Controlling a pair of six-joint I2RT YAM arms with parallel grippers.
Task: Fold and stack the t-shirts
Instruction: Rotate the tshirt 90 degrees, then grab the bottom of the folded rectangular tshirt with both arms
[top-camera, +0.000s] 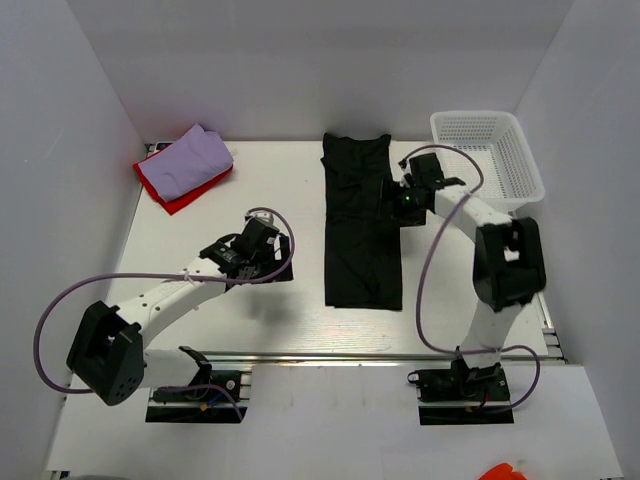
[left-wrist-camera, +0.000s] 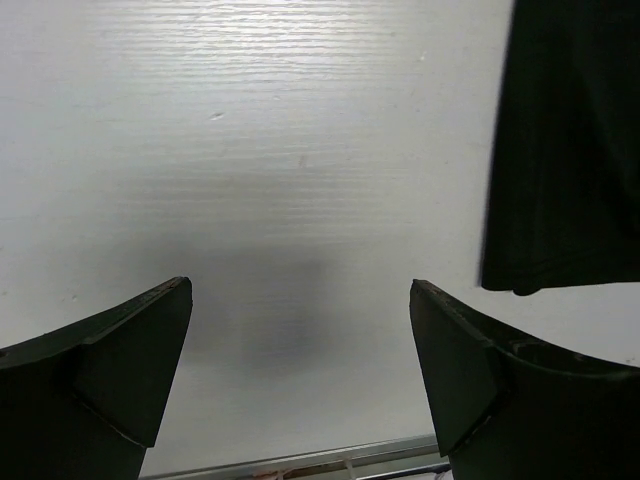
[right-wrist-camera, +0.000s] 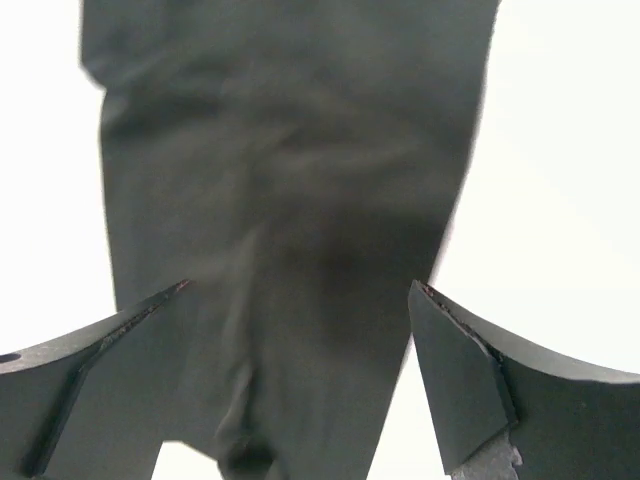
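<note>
The black t-shirt (top-camera: 360, 225) lies flat in the middle of the table, folded into a long narrow strip running front to back. A lavender t-shirt (top-camera: 190, 158) sits folded on top of a red t-shirt (top-camera: 185, 190) at the back left corner. My left gripper (top-camera: 272, 258) hovers open over bare table, left of the black shirt, whose lower corner (left-wrist-camera: 560, 180) shows at the right of its wrist view. My right gripper (top-camera: 395, 205) stands open over the black shirt's right edge; the dark cloth (right-wrist-camera: 290, 180) fills its wrist view and nothing is held.
A white mesh basket (top-camera: 490, 155) stands at the back right against the wall. White walls close in the table on three sides. A metal rail (top-camera: 380, 355) runs along the table's near edge, with both arm bases below it.
</note>
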